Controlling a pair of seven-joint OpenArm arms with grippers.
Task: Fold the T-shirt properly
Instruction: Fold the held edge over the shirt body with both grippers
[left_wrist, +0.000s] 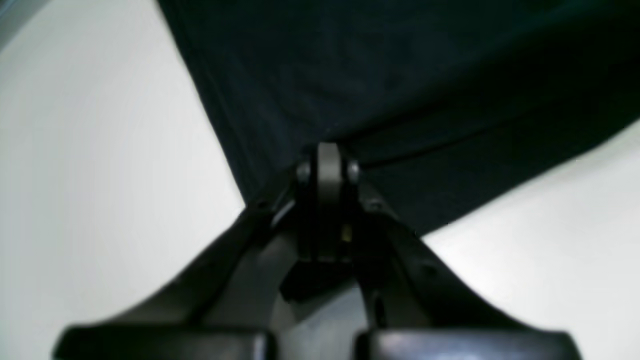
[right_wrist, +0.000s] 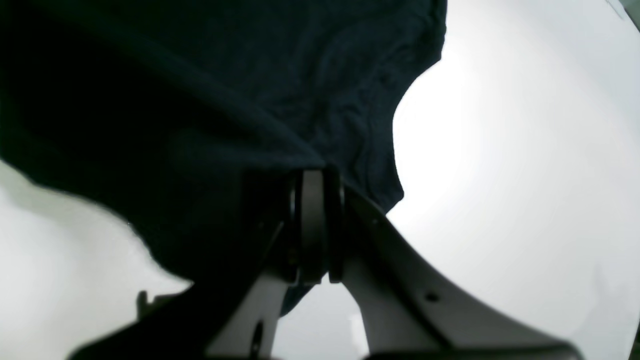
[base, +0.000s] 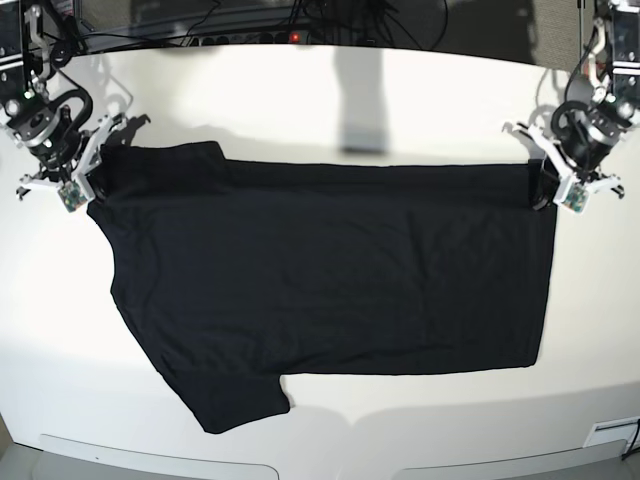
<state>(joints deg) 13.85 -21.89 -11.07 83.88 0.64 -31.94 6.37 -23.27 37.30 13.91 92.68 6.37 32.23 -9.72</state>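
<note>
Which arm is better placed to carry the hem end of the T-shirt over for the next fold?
Left, probably. The left gripper already pinches the T-shirt at the straight hem corner; the right gripper holds the sleeve end.

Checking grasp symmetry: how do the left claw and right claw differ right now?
Left claw grips the T-shirt at a straight hem corner; right claw grips the end near the sleeves. Cloth by the left claw lies smooth; by the right claw it's wrinkled with a curved edge. Both are shut on fabric.
</note>
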